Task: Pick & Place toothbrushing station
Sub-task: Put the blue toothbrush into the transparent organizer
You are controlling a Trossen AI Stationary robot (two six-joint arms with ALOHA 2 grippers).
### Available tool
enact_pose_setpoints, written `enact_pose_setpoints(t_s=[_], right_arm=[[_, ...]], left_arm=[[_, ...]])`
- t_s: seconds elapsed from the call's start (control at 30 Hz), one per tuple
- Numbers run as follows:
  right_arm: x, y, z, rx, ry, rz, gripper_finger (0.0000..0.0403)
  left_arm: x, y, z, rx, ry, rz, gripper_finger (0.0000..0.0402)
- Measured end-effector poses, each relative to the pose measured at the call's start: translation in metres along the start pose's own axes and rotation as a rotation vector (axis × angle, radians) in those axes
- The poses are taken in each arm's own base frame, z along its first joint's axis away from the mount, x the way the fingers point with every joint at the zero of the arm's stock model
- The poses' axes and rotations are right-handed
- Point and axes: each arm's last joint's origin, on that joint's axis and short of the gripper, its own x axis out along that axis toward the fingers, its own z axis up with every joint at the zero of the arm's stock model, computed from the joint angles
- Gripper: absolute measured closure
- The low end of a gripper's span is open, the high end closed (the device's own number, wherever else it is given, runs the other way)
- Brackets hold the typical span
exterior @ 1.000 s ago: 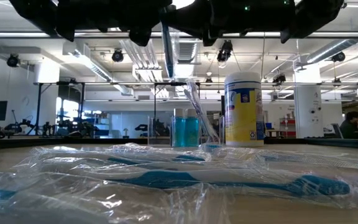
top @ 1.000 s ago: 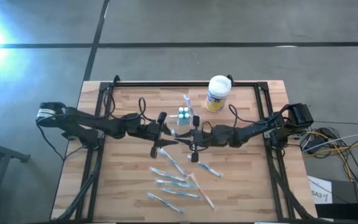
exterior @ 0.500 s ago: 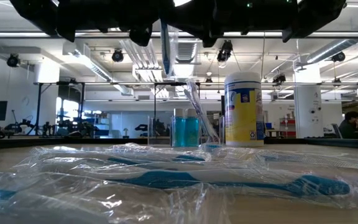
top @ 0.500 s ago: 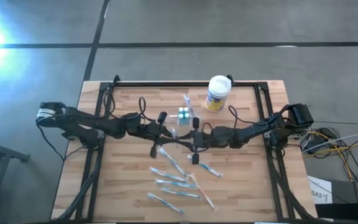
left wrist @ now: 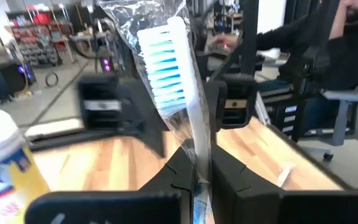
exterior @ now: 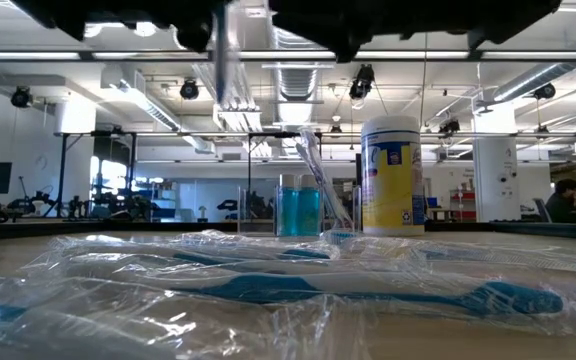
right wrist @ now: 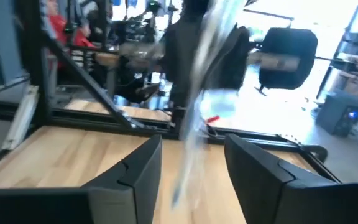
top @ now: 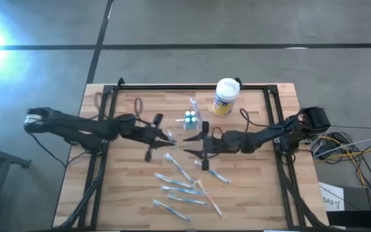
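Note:
The toothbrushing station (top: 190,118) is a small clear holder with blue inside, standing on the table far of centre; it also shows in the low view (exterior: 298,208). My left gripper (top: 167,136) hangs above the table's middle, shut on a toothbrush (left wrist: 176,81) in a clear wrapper. That toothbrush (exterior: 223,70) stands roughly upright, with its white and blue bristle head up. My right gripper (top: 195,145) faces it from the right, open (right wrist: 194,168), touching nothing. My left gripper pinches the wrapped toothbrush between its two fingers on the shaft just under the bristle head (left wrist: 199,149). The fingers come level from the table's left and lie across the brush. The brush is lifted clear of the table, its handle hanging below the fingers.
A white-lidded canister with a yellow label (top: 225,96) stands right of the holder at the far edge. Several wrapped toothbrushes (top: 182,187) lie scattered on the near half of the table. A black frame (top: 275,116) runs along the table's sides.
My right gripper has opened and let go of the wrapped toothbrush. My left gripper, shut on it, has drawn back toward the table's left edge and a little up, carrying the brush away from the right gripper.

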Motion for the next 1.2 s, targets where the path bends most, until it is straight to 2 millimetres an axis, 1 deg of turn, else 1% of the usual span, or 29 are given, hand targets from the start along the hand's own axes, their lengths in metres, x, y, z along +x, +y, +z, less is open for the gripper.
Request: enact_pose_setpoints(t_s=[0.1,0.23,0.33,0.43,0.5,0.63,0.7,0.8,0.9,0.97,1.07,1.17,1.2], right_arm=[[-0.01,0.005,0.007,-0.02,0.013,0.025,0.0229],[-0.025,0.01,0.013,-0.037,0.032,0.057,0.0235],[-0.038,0.01,0.013,-0.035,0.04,0.074,0.0251],[-0.054,0.006,0.01,-0.023,0.041,0.076,0.0277],[-0.066,0.003,0.012,0.011,0.022,0.072,0.03],[-0.094,-0.004,0.011,0.052,-0.016,0.098,0.0356],[-0.108,-0.008,0.01,0.078,-0.041,0.106,0.0383],[-0.128,-0.013,0.006,0.111,-0.095,0.101,0.039],[-0.143,-0.016,-0.002,0.128,-0.147,0.098,0.0391],[-0.151,-0.018,-0.01,0.144,-0.173,0.096,0.0394],[-0.161,-0.02,-0.022,0.166,-0.209,0.073,0.0394],[-0.168,-0.021,-0.035,0.18,-0.229,0.063,0.0394],[-0.17,-0.021,-0.039,0.184,-0.234,0.049,0.0394]], left_arm=[[-0.029,-0.004,0.009,0.004,-0.012,0.009,0.0379],[-0.068,-0.011,0.007,-0.021,-0.003,0.043,0.0379],[-0.095,-0.015,0.003,-0.057,-0.033,0.073,0.0379],[-0.117,-0.019,-0.003,-0.091,-0.053,0.116,0.0379],[-0.132,-0.021,-0.006,-0.098,-0.044,0.152,0.0379],[-0.156,-0.023,-0.013,-0.122,0.006,0.245,0.0379],[-0.167,-0.024,-0.012,-0.135,-0.022,0.279,0.0379],[-0.176,-0.026,-0.02,-0.139,-0.025,0.29,0.0379],[-0.183,-0.027,-0.019,-0.138,-0.09,0.295,0.0379],[-0.181,-0.028,-0.027,-0.152,-0.035,0.294,0.0379],[-0.176,-0.026,-0.028,-0.19,-0.051,0.314,0.0379],[-0.168,-0.026,-0.039,-0.198,-0.045,0.322,0.0379],[-0.166,-0.026,-0.041,-0.194,-0.074,0.321,0.0379]])
